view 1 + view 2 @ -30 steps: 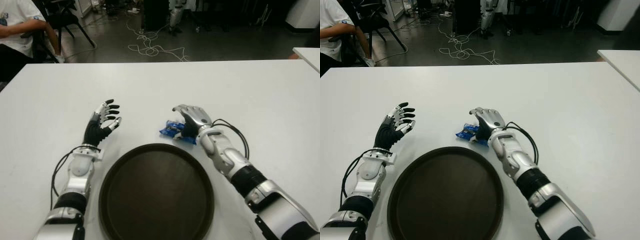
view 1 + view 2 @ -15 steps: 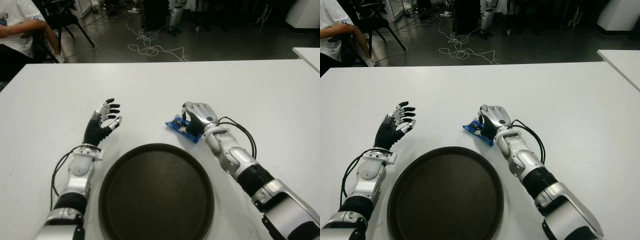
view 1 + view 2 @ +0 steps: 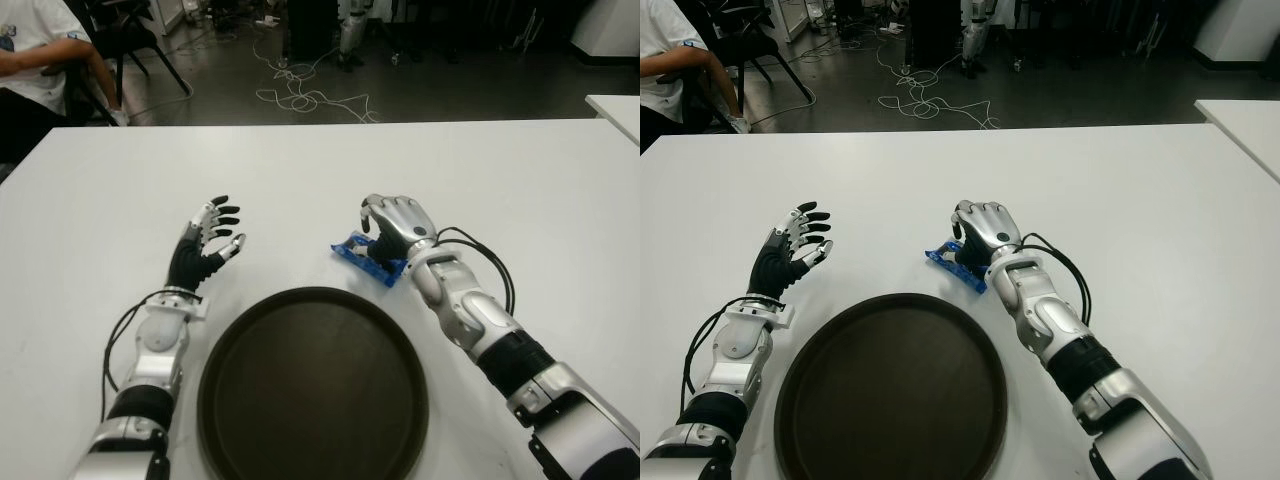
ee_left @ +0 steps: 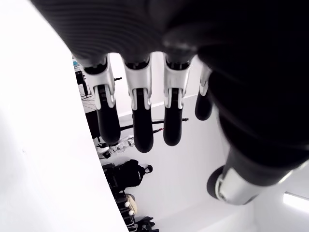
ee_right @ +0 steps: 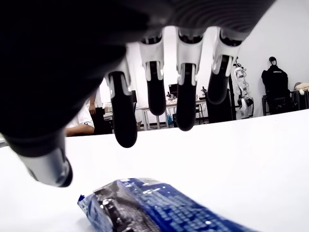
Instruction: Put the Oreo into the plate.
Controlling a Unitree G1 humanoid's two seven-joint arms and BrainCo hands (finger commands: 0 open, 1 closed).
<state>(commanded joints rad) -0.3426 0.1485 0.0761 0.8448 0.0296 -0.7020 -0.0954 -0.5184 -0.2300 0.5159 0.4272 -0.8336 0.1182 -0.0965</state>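
The Oreo, a small blue packet (image 3: 360,254), lies on the white table (image 3: 500,190) just beyond the far right rim of the round dark plate (image 3: 312,385). My right hand (image 3: 378,230) hovers over the packet's right end with its fingers bent downward. In the right wrist view the fingertips (image 5: 186,118) hang clear above the packet (image 5: 159,208), so it is not grasped. My left hand (image 3: 212,232) is held up, fingers spread, to the left of the plate and holds nothing.
A seated person (image 3: 35,60) and a chair show beyond the table's far left corner. Cables (image 3: 300,95) trail over the floor behind the table. The corner of a second table (image 3: 615,108) shows at the right edge.
My right hand shifted rightward and slightly away, and the packet slid a little the same way with it. The fingers now stand higher over the packet. The left hand stayed in place.
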